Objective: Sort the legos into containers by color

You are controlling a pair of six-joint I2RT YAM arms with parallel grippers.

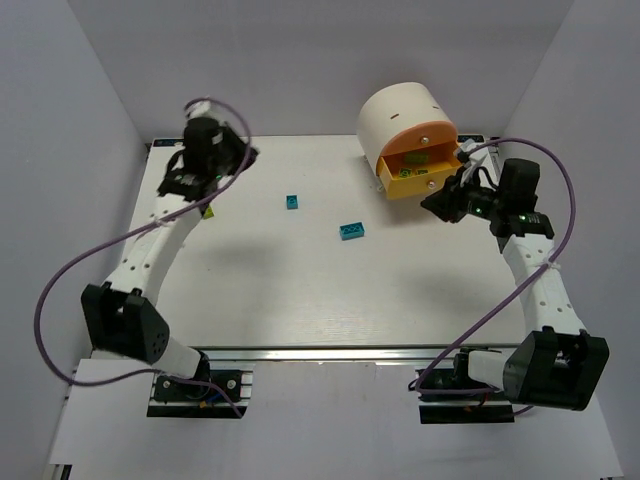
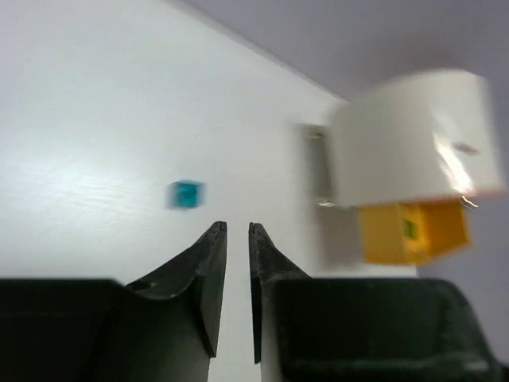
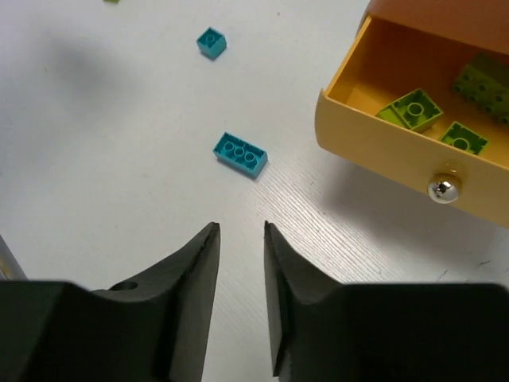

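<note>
Drawer (image 3: 374,147), yellow, open, holds 3 green legos (image 3: 413,107); left tool (image 2: 237,231) and right tool (image 3: 241,231) barely parted, empty.

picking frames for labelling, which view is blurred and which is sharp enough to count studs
Left wrist: motion-blurred, the small cyan brick and the cabinet smeared. Right wrist: sharp, studs on the long cyan brick countable, a glint on the drawer knob. Top external: in focus, but too distant for studs.

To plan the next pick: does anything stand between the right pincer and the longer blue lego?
Nothing visible does. Only bare table lies between the right pincer and the longer blue lego; the open yellow drawer stands off to one side.
</note>
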